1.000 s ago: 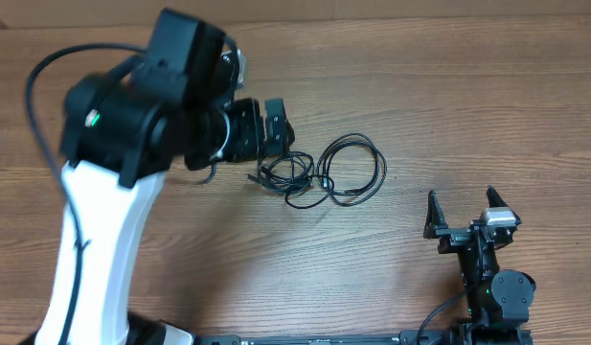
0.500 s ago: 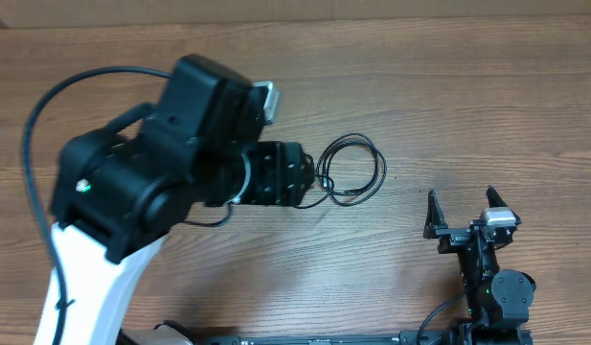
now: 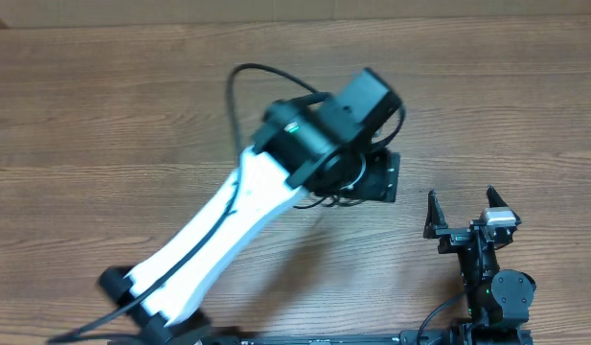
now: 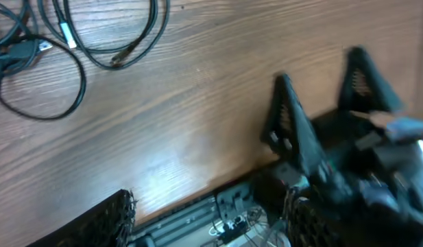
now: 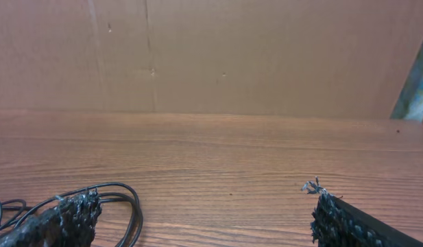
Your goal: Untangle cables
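Wood-grain table (image 3: pixel 94 105) gives open room along its left half and far edge. At mid-table the cables (image 4: pixel 22 53) lie loose beside the left gripper (image 4: pixel 211 199), whose jaws are parted, seemingly around nothing. The right gripper (image 3: pixel 461 197) stands spread wide near the front edge.

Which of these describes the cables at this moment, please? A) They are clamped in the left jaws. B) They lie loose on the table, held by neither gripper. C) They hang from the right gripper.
B: the left wrist view shows the cables lying on the table, apart from the empty right gripper.
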Action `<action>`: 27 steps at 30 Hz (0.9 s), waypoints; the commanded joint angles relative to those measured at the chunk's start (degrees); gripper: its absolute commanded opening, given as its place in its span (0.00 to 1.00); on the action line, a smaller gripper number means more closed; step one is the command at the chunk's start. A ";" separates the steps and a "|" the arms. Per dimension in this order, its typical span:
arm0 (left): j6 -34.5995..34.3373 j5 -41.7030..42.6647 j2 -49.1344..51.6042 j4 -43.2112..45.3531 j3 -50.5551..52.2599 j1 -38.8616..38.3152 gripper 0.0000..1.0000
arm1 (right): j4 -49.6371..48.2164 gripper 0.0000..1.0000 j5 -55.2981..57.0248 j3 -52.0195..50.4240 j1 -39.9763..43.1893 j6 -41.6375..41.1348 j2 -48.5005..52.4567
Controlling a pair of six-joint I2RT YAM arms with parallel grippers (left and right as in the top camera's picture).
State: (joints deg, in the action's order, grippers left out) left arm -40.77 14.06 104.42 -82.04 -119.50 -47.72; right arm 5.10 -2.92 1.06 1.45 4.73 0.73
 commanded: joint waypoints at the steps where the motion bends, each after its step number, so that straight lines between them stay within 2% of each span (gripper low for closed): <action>1: -1.73 -0.50 5.97 1.36 0.15 -0.11 0.72 | -0.39 1.00 0.31 -0.57 0.17 0.02 -0.57; 8: -2.60 -1.44 16.44 1.75 0.15 0.37 0.75 | -0.39 1.00 0.31 -0.57 0.17 0.02 -0.57; 15: -7.02 -5.16 25.44 4.17 0.15 0.63 0.77 | -0.39 1.00 0.31 -0.57 0.17 0.02 -0.57; 27: -7.28 -6.97 29.05 6.05 0.15 7.26 0.78 | -0.39 1.00 0.31 -0.57 0.17 0.02 -0.57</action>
State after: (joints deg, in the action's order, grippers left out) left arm -46.85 8.71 133.21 -76.36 -119.24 -42.24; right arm 5.10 -2.92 1.06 1.45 4.69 0.73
